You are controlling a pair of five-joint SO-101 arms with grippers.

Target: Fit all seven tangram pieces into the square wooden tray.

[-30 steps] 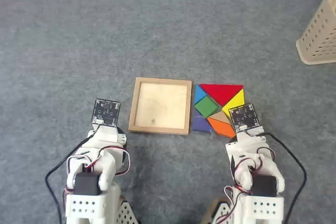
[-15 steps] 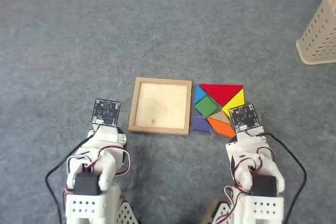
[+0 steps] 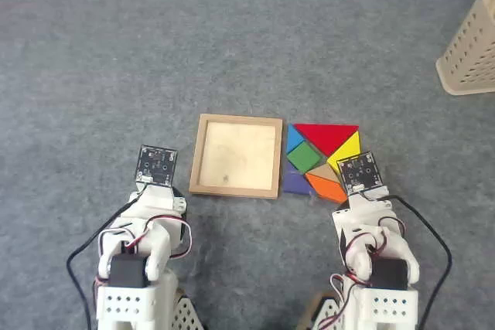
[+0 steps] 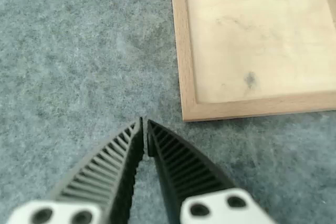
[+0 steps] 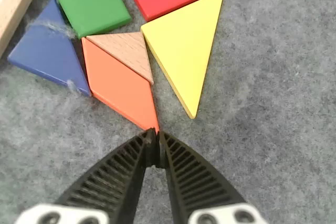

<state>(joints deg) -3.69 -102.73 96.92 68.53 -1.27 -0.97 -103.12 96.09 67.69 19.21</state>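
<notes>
Left claw [image 4: 145,125] closed near tray [image 4: 181,51] corner; right claw [image 5: 157,135] closed, tips by orange piece [image 5: 118,85].

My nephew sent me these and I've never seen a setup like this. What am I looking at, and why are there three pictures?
These are two small robot arms at a grey carpeted table. The overhead picture shows both, the left arm and the right arm. The other two pictures come from a camera on each wrist. The left gripper, a black two-fingered claw, is beside a wooden tray with no piece in it. The right gripper points at a corner of the orange piece. Seven coloured puzzle pieces lie together right of the tray. Both grippers are closed and hold nothing. A basket stands at the edge.
</notes>
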